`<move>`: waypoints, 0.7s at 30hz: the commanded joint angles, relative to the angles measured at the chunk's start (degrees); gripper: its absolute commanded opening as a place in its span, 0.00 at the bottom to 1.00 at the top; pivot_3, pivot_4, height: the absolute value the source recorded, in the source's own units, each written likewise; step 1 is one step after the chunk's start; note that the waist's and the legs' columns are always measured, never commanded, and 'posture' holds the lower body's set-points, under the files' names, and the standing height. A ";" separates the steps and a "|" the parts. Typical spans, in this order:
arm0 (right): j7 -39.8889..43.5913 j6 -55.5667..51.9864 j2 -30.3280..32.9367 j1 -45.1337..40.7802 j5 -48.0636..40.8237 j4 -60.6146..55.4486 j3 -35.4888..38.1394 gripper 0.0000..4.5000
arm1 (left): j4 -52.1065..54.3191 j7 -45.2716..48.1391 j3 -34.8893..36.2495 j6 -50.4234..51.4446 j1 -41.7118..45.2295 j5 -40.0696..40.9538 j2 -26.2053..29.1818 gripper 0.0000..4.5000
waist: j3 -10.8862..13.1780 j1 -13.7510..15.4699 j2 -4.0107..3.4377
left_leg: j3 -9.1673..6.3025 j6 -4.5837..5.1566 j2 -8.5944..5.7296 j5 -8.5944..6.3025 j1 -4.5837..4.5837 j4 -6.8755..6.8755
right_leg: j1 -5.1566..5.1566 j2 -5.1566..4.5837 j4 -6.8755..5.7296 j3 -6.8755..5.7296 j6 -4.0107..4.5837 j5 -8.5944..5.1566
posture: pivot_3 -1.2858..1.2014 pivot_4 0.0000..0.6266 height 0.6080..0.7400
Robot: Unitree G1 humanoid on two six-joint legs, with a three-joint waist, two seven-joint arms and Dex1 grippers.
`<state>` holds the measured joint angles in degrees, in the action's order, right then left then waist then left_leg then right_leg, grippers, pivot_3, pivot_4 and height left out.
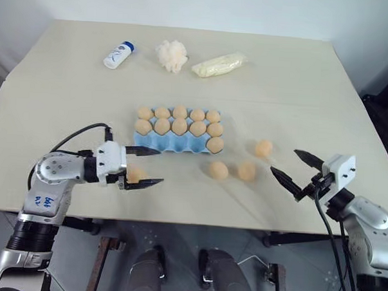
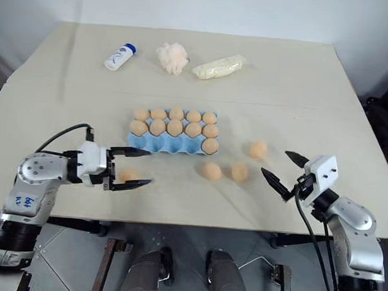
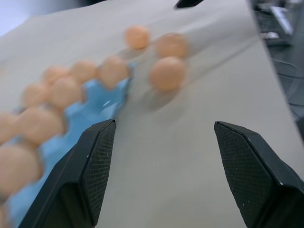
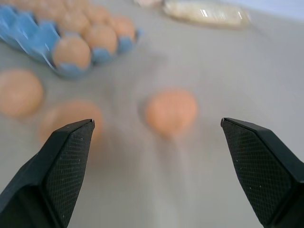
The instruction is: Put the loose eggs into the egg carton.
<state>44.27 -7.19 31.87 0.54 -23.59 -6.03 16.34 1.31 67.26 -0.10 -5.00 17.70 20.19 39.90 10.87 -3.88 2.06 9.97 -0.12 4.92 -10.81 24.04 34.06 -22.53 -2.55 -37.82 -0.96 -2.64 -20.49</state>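
Standing before a beige table (image 1: 67, 88) against a white wall, with a white bottle (image 1: 118, 54), fluffy tuft (image 1: 171, 55) and pale yellow bag (image 1: 219, 64) at its far edge. The light-blue egg carton (image 1: 168, 144) sits mid-table holding eleven tan eggs; four near-row cups are bare. Three loose eggs (image 1: 218, 170) lie right of it, a fourth (image 1: 135, 174) below the left gripper (image 1: 147, 166). Left gripper: fingers wide, empty. Right gripper (image 1: 291, 166): fingers wide, empty.

The egg carton (image 1: 175, 143) lies at the centre of the table (image 1: 68, 82), with three loose eggs (image 1: 246, 170) on the table to its right, one egg (image 1: 135, 174) near its front-left corner, and a bottle (image 1: 118, 54), tuft (image 1: 171, 55) and bag (image 1: 219, 64) behind it.
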 commanded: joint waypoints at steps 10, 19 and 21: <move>-6.30 -13.10 0.33 -18.12 2.67 7.54 -6.20 1.00 | 0.09 -0.17 0.62 -1.68 -0.66 -0.80 0.37 0.78 | 0.01 -0.97 -0.02 | -0.05 -0.10 0.00 0.04 0.00 0.06 | -0.01 -0.03 -0.10 -0.01 0.00 0.06 | 0.52 0.24 1.00; -7.22 -13.96 -2.74 -29.83 8.06 22.88 -12.28 1.00 | 3.90 -3.33 2.89 -0.16 -5.16 -0.23 1.05 0.78 | 0.02 -0.85 -0.03 | -0.02 0.18 0.00 0.18 0.11 0.00 | -0.11 -0.03 -0.02 -0.01 0.02 0.03 | 0.52 0.24 1.00; -6.87 -12.23 -3.24 -30.61 8.75 25.19 -12.17 0.96 | 4.11 -3.57 3.15 0.08 -5.37 -0.25 1.17 0.79 | 0.02 -0.71 -0.03 | -0.03 0.18 0.00 0.18 0.11 0.00 | -0.11 -0.03 -0.04 -0.02 0.02 0.03 | 0.52 0.24 1.00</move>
<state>37.51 -21.60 28.43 -29.15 -15.42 18.34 3.46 3.14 64.18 1.58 -4.88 12.67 19.27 40.37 10.89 -4.58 2.03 9.94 0.06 4.92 -10.63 24.15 34.06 -22.64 -2.59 -37.86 -0.98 -2.63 -20.46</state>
